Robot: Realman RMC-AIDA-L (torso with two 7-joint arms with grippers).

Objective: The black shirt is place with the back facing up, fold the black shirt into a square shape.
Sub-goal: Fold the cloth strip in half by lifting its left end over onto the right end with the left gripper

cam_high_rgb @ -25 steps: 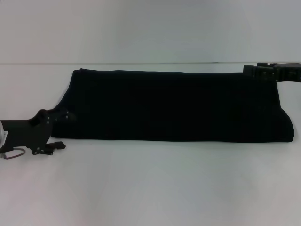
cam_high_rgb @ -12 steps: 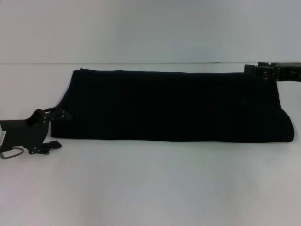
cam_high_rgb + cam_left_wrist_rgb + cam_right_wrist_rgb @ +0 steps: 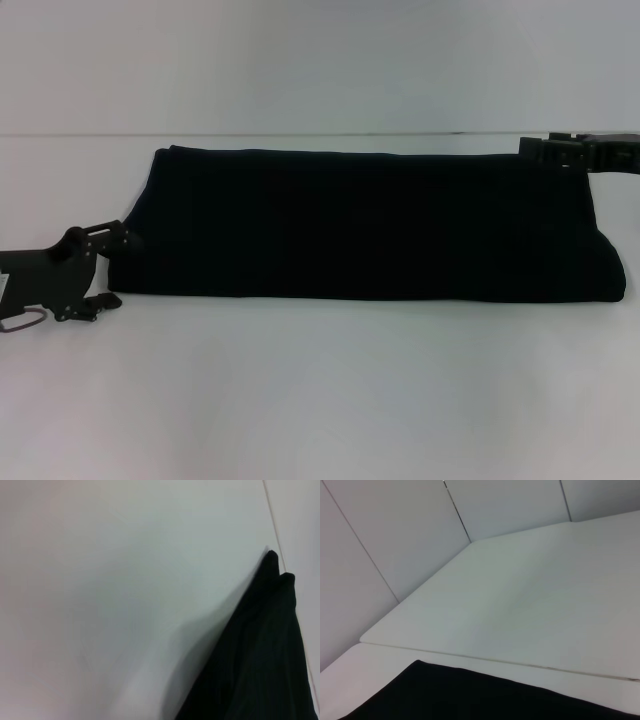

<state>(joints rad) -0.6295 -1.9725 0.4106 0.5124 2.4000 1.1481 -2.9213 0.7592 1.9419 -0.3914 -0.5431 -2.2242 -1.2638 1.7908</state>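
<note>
white table (image 3: 320,400), pale wall panels (image 3: 395,540)

1. The left gripper (image 3: 108,268) is sitting low at the near left, its fingers (image 3: 112,234) pointing right and parted.
2. The right gripper (image 3: 548,152) is reaching in at the far right, pointing left.

Matte black left gripper (image 3: 102,268), screws; black right gripper (image 3: 560,152)

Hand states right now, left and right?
Left hand: open, holding nothing, beside the near-left corner of the long folded matte black shirt.
Right hand: at the far right; cannot tell whether it is open or closed.
</note>
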